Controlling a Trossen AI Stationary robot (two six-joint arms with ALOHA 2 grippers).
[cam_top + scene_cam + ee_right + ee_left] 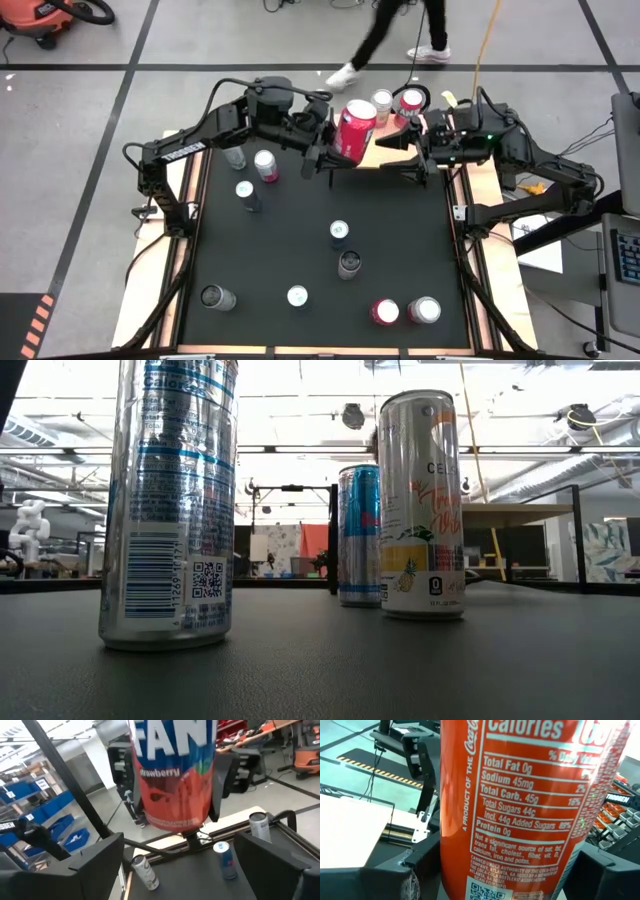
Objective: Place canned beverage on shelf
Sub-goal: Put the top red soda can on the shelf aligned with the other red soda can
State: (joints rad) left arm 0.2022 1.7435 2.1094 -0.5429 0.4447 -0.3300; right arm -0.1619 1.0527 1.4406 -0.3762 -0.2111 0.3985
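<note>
A red strawberry soda can (355, 130) hangs high above the table's far middle, with my left gripper (335, 145) shut on it. In the left wrist view the can (530, 810) fills the picture. My right gripper (392, 140) stands open just right of the can, at its height, pointing at it. In the right wrist view its fingers (100, 860) are wide apart and short of the can (175, 785). The shelf (430, 118) lies under the right gripper at the far edge. Two cans (382, 100) (411, 100) stand on it. My left gripper pinches the can's side wall (137, 775) between its two fingers (222, 775), one on each side, around the can's middle and lower half. The fingers come in level from the table's left and lie across the can. The can is lifted clear and roughly upright.
Several cans stand on the black mat: near the left arm (265, 165), in the middle (340, 233) and along the near edge (385, 312). The low view shows three of them close up (170, 500). A person (395, 40) walks past beyond the far edge.
</note>
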